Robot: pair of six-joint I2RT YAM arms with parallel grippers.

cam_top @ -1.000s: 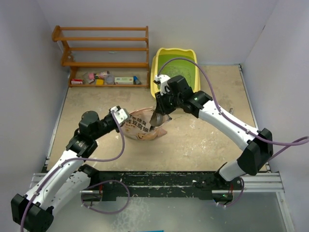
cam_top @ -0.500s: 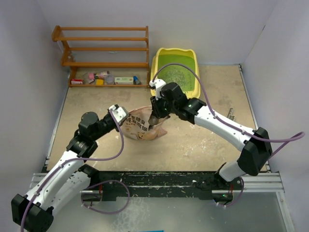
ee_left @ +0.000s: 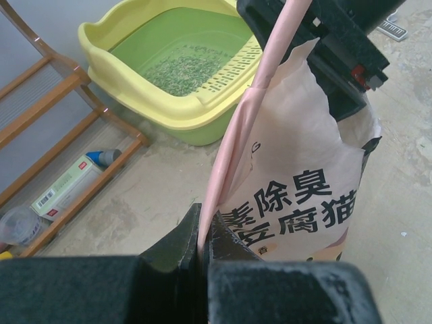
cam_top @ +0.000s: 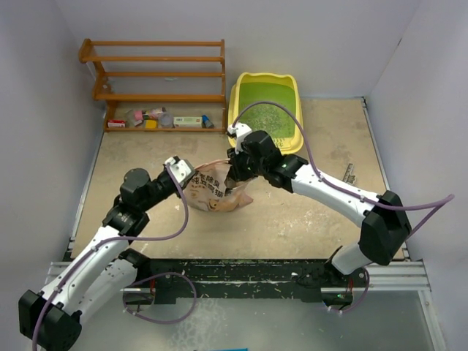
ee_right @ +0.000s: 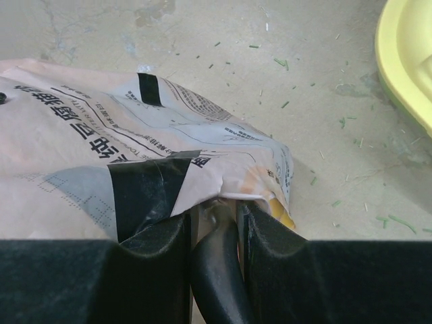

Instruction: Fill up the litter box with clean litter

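Note:
The yellow litter box point(cam_top: 239, 95) with a green floor stands at the back; a patch of grey-green litter point(cam_top: 269, 115) lies in it, also seen in the left wrist view point(ee_left: 182, 66). A pink printed bag point(cam_top: 213, 189) stands mid-table. My left gripper point(cam_top: 178, 172) is shut on the bag's left edge point(ee_left: 223, 162). My right gripper point(cam_top: 235, 174) is shut on a scoop's black handle point(ee_right: 219, 270); the scoop's head is hidden inside the bag point(ee_right: 101, 135).
A wooden shelf rack point(cam_top: 157, 73) with small items stands at back left. Stray granules lie on the floor near the box point(ee_right: 337, 121). Grey walls close in left, right and back.
My right gripper has moved down and left from above the bag's right side, pushing the scoop into the bag's mouth. The left gripper holds still.

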